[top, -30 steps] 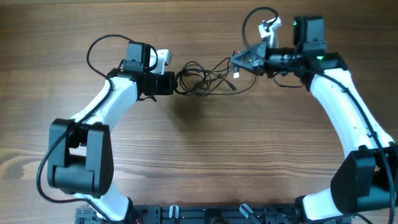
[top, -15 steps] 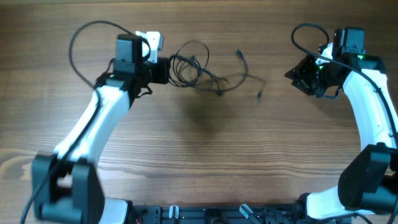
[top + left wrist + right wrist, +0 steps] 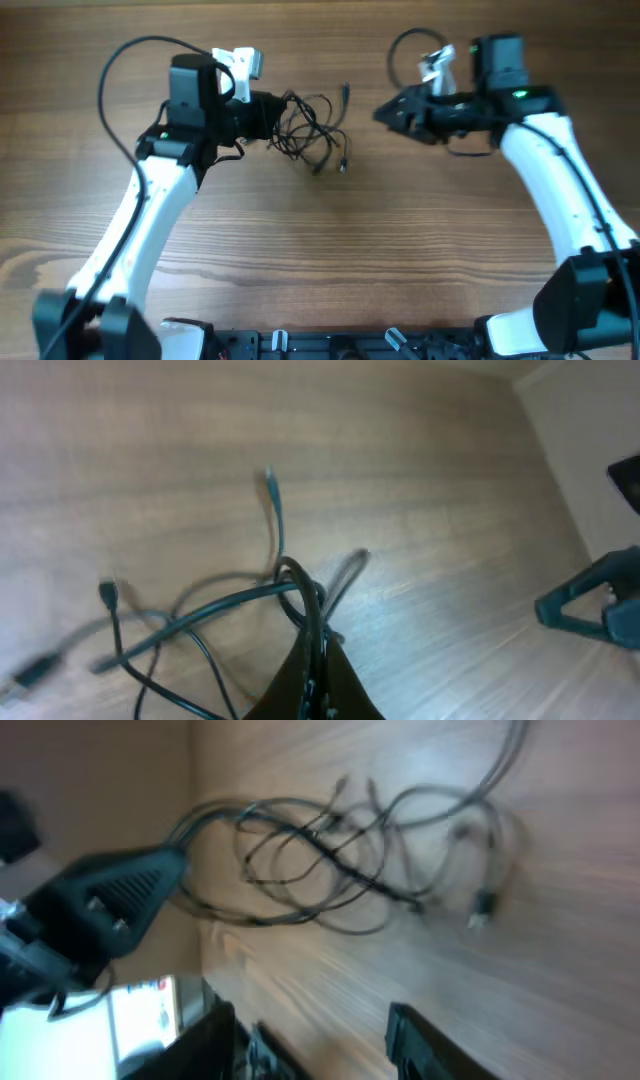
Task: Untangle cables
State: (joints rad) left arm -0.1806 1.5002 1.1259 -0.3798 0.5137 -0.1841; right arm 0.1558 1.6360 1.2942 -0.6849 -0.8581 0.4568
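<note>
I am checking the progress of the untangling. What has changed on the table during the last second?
The right gripper let go of the cables, swung away to the right, and has come back toward them with open jaws. The cables, once stretched between both grippers, now lie bunched near the left gripper. It stayed shut on them.

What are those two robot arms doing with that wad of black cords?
They are working on a tangle of thin black cables on the wooden table. The left gripper is shut on one side of the bundle, the rest trailing loosely over the wood. The right gripper is open and empty, pointing at the tangle from the other side without touching it. The cables are not yet separated.
</note>
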